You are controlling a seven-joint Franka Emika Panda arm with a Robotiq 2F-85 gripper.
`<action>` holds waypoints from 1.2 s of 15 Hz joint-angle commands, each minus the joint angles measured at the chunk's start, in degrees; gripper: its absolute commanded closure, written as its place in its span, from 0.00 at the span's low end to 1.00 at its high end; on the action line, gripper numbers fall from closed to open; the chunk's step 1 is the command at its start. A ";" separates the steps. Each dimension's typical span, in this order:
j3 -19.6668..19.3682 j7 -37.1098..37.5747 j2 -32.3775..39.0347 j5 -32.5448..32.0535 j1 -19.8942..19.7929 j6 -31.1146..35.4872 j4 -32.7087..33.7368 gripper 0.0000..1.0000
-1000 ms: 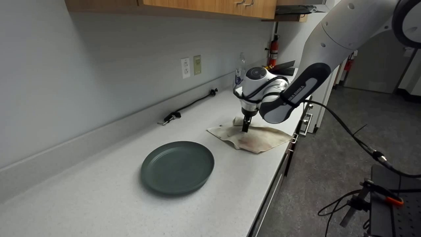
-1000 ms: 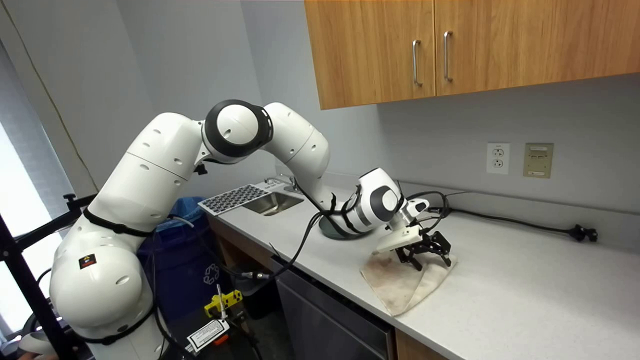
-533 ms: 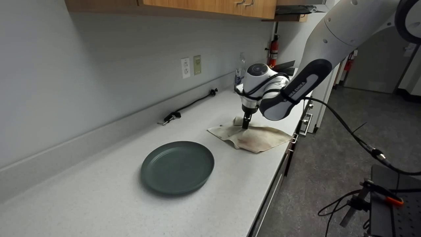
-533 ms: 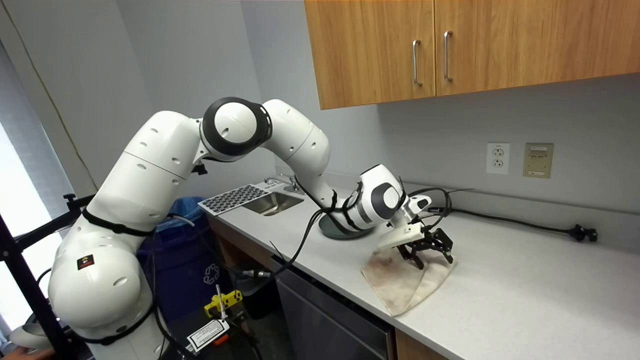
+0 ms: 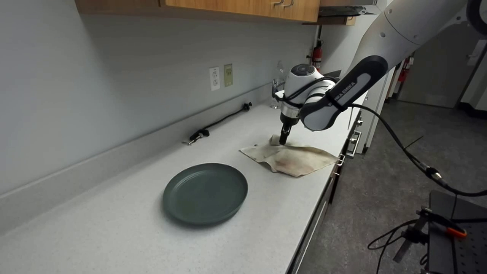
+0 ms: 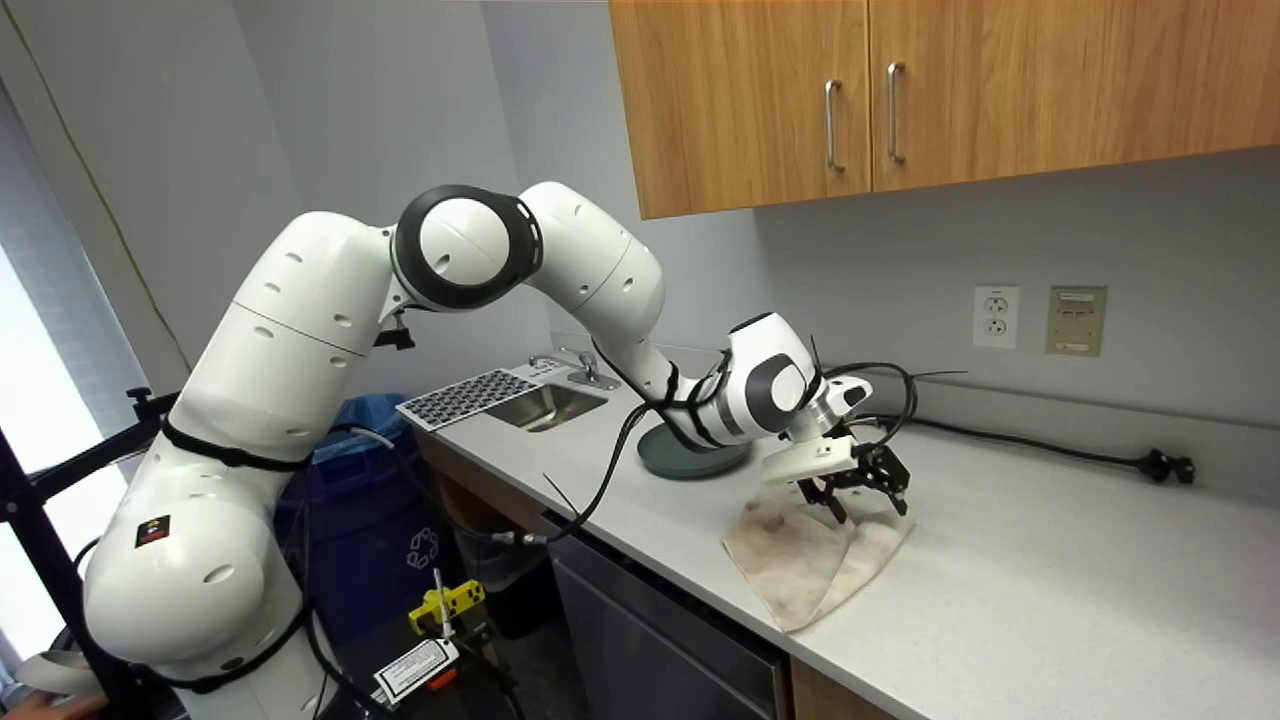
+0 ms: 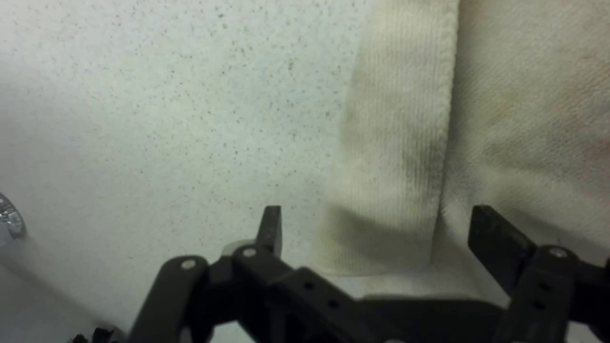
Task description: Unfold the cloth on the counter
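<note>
The cream cloth [image 5: 300, 161] lies wrinkled and stained on the white counter [image 5: 125, 236], reaching to the front edge. Along one side a hemmed flap [image 7: 395, 124] is folded over onto the rest, as the wrist view shows. My gripper [image 7: 377, 209] stands open across that flap's end, one finger [image 7: 271, 224] over bare counter, its opposite over cloth, with nothing gripped. In both exterior views the gripper [image 6: 870, 512] points down at the cloth's far part. Whether the tips touch the fabric I cannot tell.
A round dark green plate [image 5: 205, 194] sits beside the cloth. Near the backsplash lies a black cable with clamps [image 5: 224, 120], and a clear bottle [image 5: 279, 76] stands behind the wrist. Wooden cabinets [image 6: 750, 100] hang above; a sink [image 6: 545, 405] is at the counter's end.
The arm has risen a little and the gripper with it. The jaws stay open, and the cloth looks practically unmoved.
</note>
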 commanded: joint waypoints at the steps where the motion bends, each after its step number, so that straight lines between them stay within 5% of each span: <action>1: -0.05 -1.85 -1.54 -0.09 -0.58 -0.60 -0.99 0.00; 18: -3.98 1.24 2.13 -4.04 2.65 0.45 2.17 0.00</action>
